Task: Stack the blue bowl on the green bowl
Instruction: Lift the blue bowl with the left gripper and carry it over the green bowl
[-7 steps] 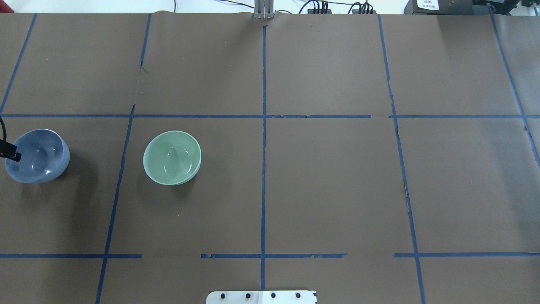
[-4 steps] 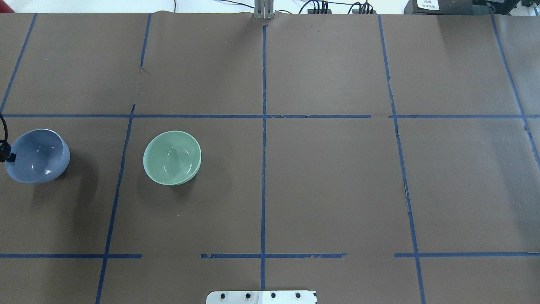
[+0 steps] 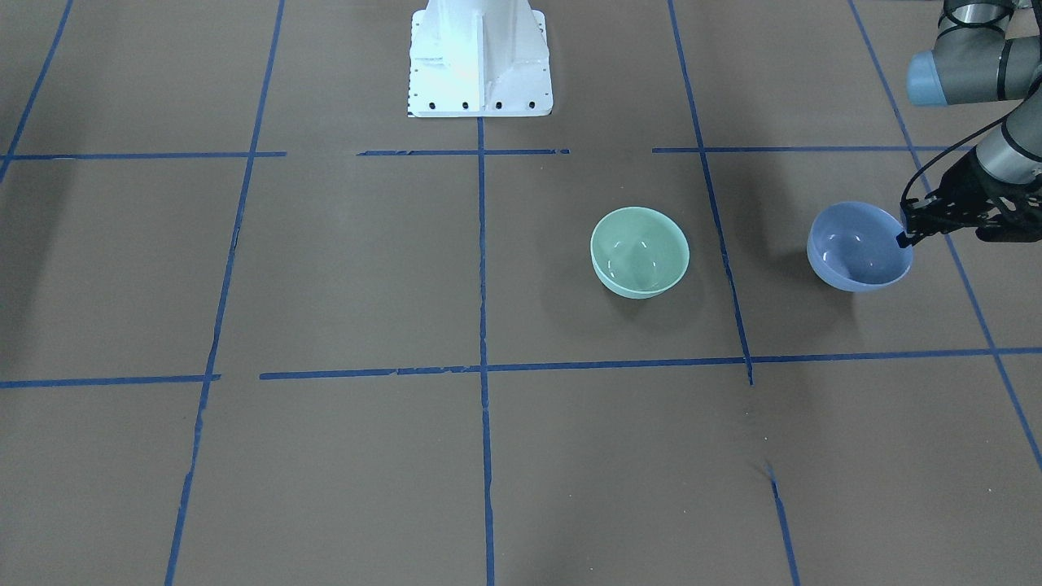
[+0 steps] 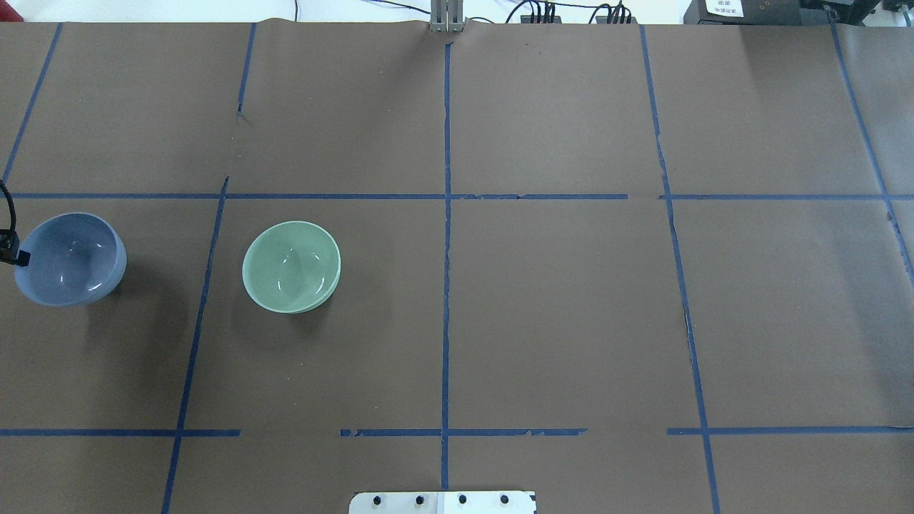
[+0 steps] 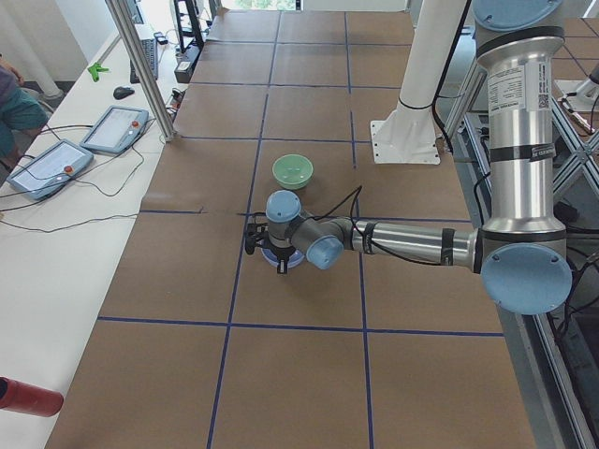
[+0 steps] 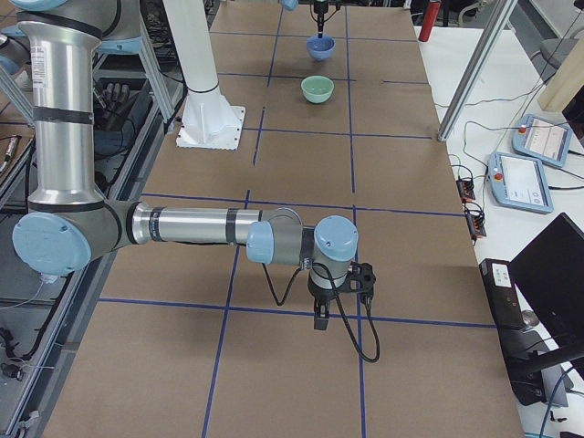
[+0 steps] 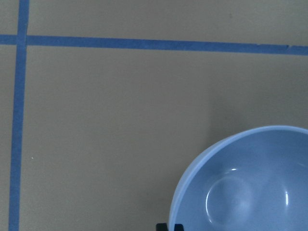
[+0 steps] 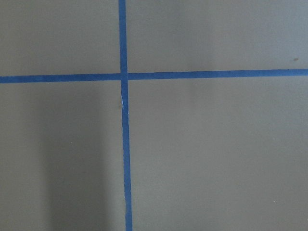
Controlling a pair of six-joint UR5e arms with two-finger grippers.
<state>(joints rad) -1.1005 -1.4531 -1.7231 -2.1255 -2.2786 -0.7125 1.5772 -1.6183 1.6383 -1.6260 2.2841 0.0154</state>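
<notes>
The blue bowl (image 4: 75, 260) is at the table's left side, the green bowl (image 4: 291, 266) upright on the brown paper to its right, about a bowl's width apart. My left gripper (image 4: 19, 255) is shut on the blue bowl's outer rim and holds it slightly off the paper. The front view shows the same: the left gripper (image 3: 905, 236), the blue bowl (image 3: 859, 248) and the green bowl (image 3: 640, 252). In the left wrist view the fingertips (image 7: 168, 226) pinch the blue bowl's rim (image 7: 250, 192). My right gripper (image 6: 321, 319) hangs over bare paper far off; I cannot tell if it is open.
The table is brown paper with a grid of blue tape lines (image 4: 446, 235). The robot's white base plate (image 3: 480, 65) stands at the robot's side. Operator tablets (image 5: 84, 140) and cables lie beyond the table's far edge.
The blue bowl has shifted a little to the right, towards the green bowl, and risen slightly in the left gripper's grip. The green bowl has not moved.
</notes>
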